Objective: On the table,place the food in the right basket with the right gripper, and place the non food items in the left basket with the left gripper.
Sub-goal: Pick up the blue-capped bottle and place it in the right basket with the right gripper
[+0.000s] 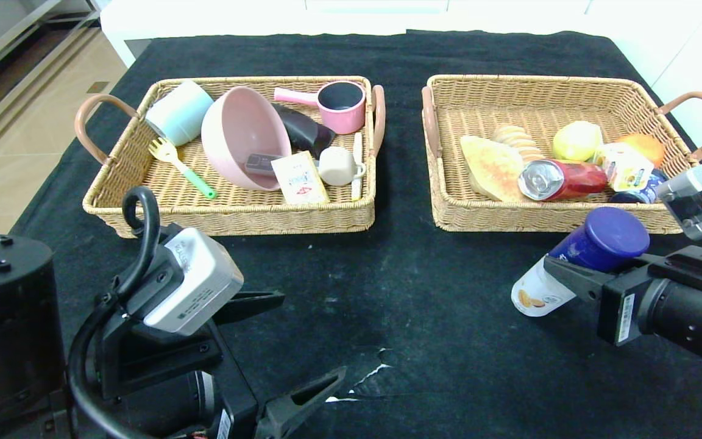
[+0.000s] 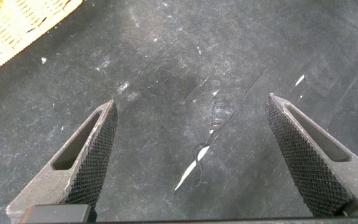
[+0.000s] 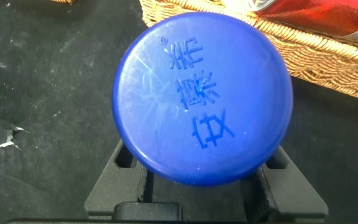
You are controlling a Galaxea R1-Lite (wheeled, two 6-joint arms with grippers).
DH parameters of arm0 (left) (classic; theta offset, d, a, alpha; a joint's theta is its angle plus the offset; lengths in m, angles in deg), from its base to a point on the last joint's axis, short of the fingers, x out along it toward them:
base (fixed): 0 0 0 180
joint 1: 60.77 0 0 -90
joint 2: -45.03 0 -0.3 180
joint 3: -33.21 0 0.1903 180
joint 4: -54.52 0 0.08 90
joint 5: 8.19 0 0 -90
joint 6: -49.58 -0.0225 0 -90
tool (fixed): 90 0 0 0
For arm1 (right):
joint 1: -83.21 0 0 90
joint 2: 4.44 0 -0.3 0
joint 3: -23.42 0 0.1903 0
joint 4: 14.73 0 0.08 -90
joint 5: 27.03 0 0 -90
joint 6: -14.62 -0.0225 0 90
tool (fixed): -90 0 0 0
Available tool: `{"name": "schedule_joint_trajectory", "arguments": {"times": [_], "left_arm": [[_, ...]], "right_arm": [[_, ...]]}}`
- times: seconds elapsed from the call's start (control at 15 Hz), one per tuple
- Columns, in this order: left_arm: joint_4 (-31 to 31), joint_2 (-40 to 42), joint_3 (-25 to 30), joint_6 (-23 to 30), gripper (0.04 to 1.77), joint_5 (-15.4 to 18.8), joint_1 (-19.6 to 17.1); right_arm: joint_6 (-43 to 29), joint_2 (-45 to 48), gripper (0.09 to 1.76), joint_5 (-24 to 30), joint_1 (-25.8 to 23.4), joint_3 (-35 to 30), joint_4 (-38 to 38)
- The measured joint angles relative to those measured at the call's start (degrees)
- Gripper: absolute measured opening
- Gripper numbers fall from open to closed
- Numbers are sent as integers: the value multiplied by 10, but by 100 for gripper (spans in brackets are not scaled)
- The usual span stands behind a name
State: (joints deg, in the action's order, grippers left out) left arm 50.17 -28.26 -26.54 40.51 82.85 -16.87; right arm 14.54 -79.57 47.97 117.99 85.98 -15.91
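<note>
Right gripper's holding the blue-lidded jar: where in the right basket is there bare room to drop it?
Right wicker basket: bare weave along the far wall and far-left corner, behind the flat bread. The near-right half is crowded: red can, yellow fruit, packets. The right gripper grips the blue-lidded jar.

Black-clothed table (image 1: 387, 292): left basket (image 1: 229, 216), right basket (image 1: 448, 207) side by side; cloth torn near front.

A black cloth (image 1: 400, 292), dusty and torn near six o'clock, covers the tabletop. Beige floor tiles (image 1: 28, 122) show at ten o'clock; a white wall (image 1: 351, 15) runs along twelve o'clock.
</note>
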Motion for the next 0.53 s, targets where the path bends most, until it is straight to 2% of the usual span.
{"name": "schedule_joint_trajectory", "arguments": {"times": [0.2,0.53], "left_arm": [[0,0,0,0,172,0,0],[0,-7,1,0,172,0,0]], "right_arm": [[5,10,82,1,9,-1,1],[55,68,82,1,22,1,8]]}}
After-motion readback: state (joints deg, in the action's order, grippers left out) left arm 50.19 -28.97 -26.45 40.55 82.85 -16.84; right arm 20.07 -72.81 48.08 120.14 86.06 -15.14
